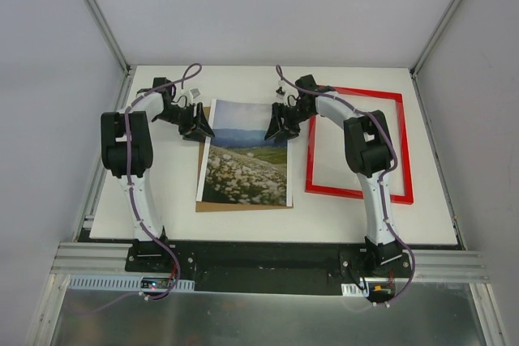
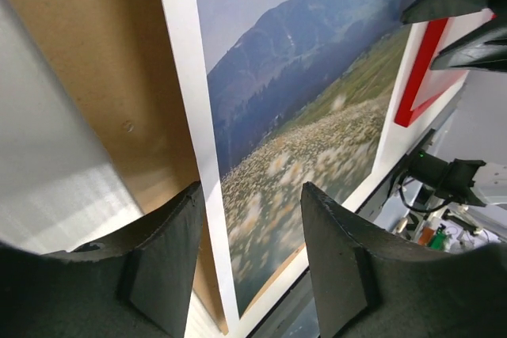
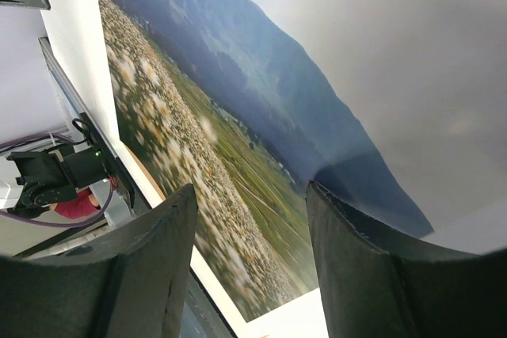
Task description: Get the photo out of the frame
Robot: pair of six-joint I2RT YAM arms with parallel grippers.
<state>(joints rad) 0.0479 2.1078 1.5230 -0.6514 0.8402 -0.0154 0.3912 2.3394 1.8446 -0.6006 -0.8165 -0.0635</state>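
One flat, matte white tabletop (image 1: pixel 162 200) carries everything. On its right side lies the frame (image 1: pixel 340 192), a thin bright red rectangle with glossy bars and square corners. It lies flat, slightly skewed, with white showing through its opening, and the right arm's forearm crosses above its upper left corner. Well to its left, at the centre of the table, lies the photo (image 1: pixel 247 160). It is a smooth rectangular print with a white border, showing hazy blue mountains above a green meadow speckled with pale flowers. It is out of the frame and apart from it.

Under the print sits a plain brown backing board (image 2: pixel 103 77) of dull fibrous material, showing as a strip along the print's left and bottom edges.

Over the print's far left corner hangs the left gripper (image 1: pixel 197 126), its blunt black fingers (image 2: pixel 166 259) apart and straddling the white border. The right gripper (image 1: pixel 281 126) sits at the far right corner, jaws likewise spread, with nothing held between its fingers (image 3: pixel 356 275). Whether either set of tips touches the paper is hard to tell from these angles.
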